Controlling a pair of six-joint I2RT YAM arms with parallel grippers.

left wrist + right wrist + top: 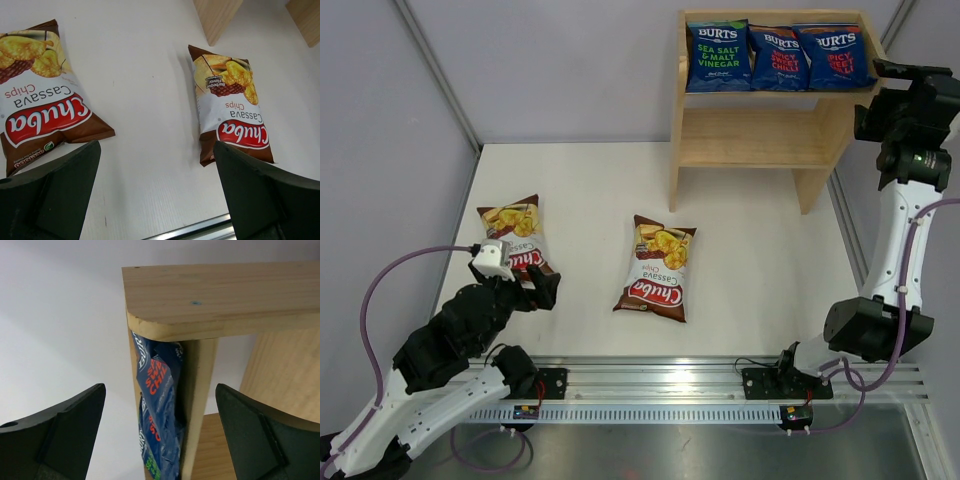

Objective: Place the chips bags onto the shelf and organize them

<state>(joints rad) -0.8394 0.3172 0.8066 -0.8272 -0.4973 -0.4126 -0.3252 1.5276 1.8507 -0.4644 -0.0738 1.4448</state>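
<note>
The left gripper (535, 283) is spread wide and holds nothing. In its wrist view its two dark fingers (65, 195) frame bare white table (150, 90). Just ahead of its left finger lies the near Chuba bag (40, 105), flat and face up, with the logo end toward the gripper and a brown bottom corner just beyond the fingertip; whether the finger touches it I cannot tell. Ahead of the right finger, a little farther out, lies the far Chuba bag (230, 110), also flat with its logo end nearest, and a strip of table separates the two bags. Beyond that bag, well ahead of the gripper and to its right, stand the feet of the shelf (217, 17). The right gripper (892, 70) sits high, level with the shelf's top tier and just off its right side panel, its jaws also wide apart and empty. In its wrist view a pale wood edge of the shelf stands directly ahead between the fingers. Tucked behind that edge is the end BURTS bag (157, 410), crumpled, blue with red lettering, apart from both fingertips. From above, three BURTS bags (779, 58) stand side by side on the top tier, leaning back; the green-lettered one is farthest from the right gripper and the two red-lettered ones are nearer to it. Both Chuba bags lie on the table, far from that gripper.
</note>
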